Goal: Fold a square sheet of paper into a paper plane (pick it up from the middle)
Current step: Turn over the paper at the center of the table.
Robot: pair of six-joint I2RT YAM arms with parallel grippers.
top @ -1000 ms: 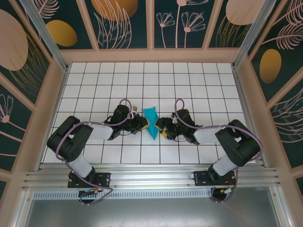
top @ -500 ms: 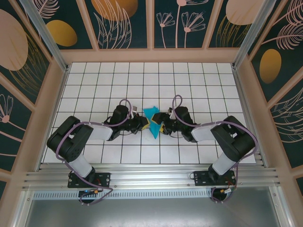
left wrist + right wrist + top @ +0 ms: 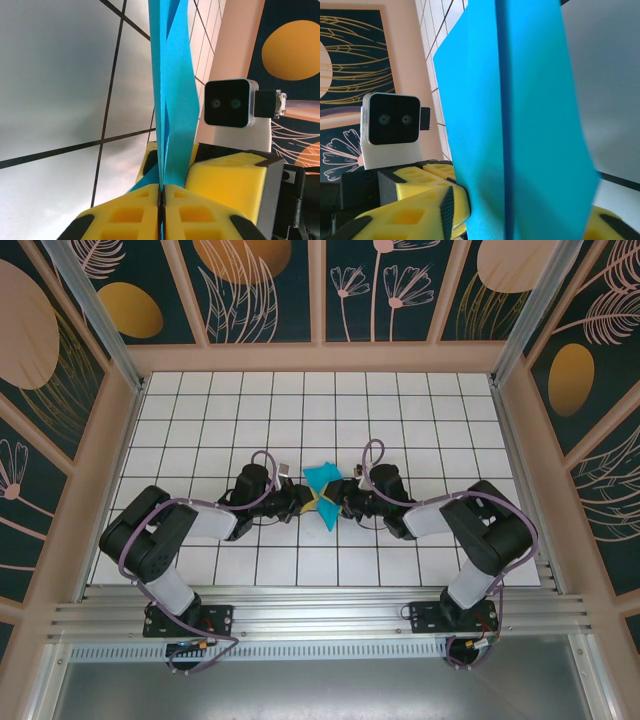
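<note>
The folded blue paper (image 3: 322, 490) is held up off the table (image 3: 200, 410) in the middle, likely so more folds can be made. It is pinched tight by the left gripper (image 3: 161, 192). The right gripper (image 3: 520, 220) is placed around its other side, fingers (image 3: 415, 212) apart. Whether the paper is squeezed there cannot be told.

The folded teal paper (image 3: 520, 125) runs off the top edge and hides the gap between the right fingers (image 3: 430, 212).
</note>
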